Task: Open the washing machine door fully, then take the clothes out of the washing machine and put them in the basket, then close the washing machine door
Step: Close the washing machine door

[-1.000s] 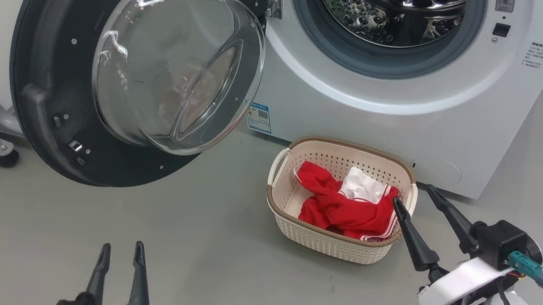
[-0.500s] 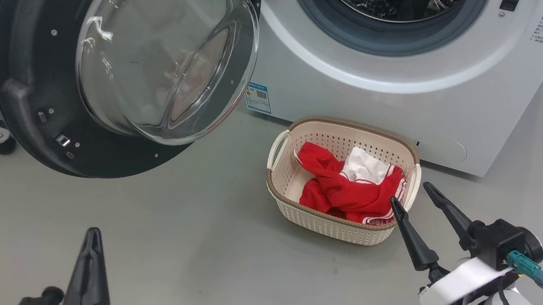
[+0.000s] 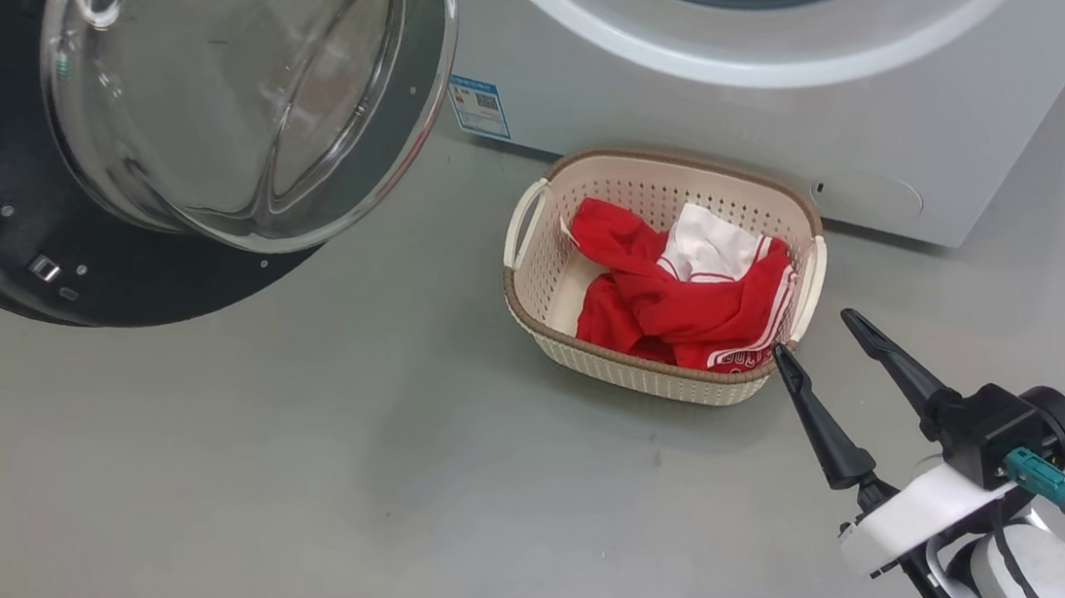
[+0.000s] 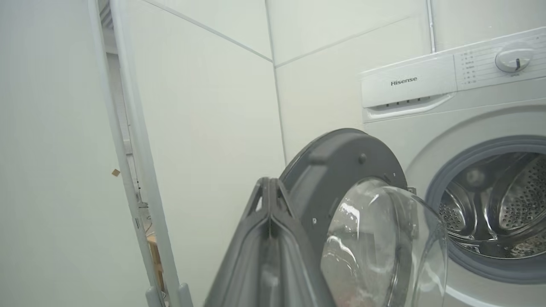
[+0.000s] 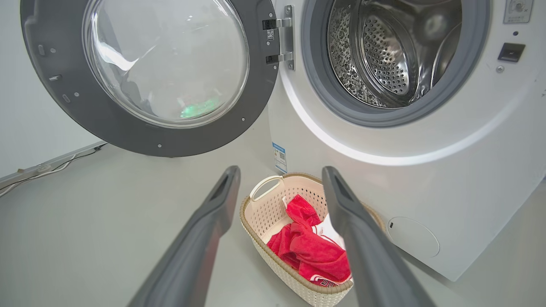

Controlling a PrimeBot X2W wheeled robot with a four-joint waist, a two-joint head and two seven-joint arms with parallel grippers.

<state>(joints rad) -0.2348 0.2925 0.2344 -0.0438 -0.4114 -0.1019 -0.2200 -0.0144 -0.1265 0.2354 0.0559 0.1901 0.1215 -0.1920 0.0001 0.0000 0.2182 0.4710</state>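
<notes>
The washing machine door (image 3: 188, 176) hangs wide open to the left of the washing machine (image 3: 719, 105), its black rim's lower edge clear of the floor (image 3: 315, 476) and its glass bowl bulging toward the near side. A broad stretch of bare floor lies near and left of the basket (image 3: 665, 157). The basket stands on the floor just in front of the machine's lower front, with a narrow strip of floor between them, right of the door's edge and below the blue label sticker (image 3: 479, 106). The floor is smooth, matt grey. Pale wall panels (image 4: 204, 128) rise behind and left of the machine. The clothes (image 3: 680, 309) lie bunched in the basket, mostly toward its right end: red fabric with white stripes and trim and a white cloth part (image 3: 708, 243) on top. The perforated steel drum (image 5: 384, 55) shows bare metal inside its grey ring. The right gripper (image 3: 811, 331) hovers at the basket's near right corner, fingers spread wide and holding nothing; whether one tip touches the rim cannot be told. The left gripper (image 4: 270, 181) is raised, pointing toward the door's upper edge, its fingers pressed together on nothing.
</notes>
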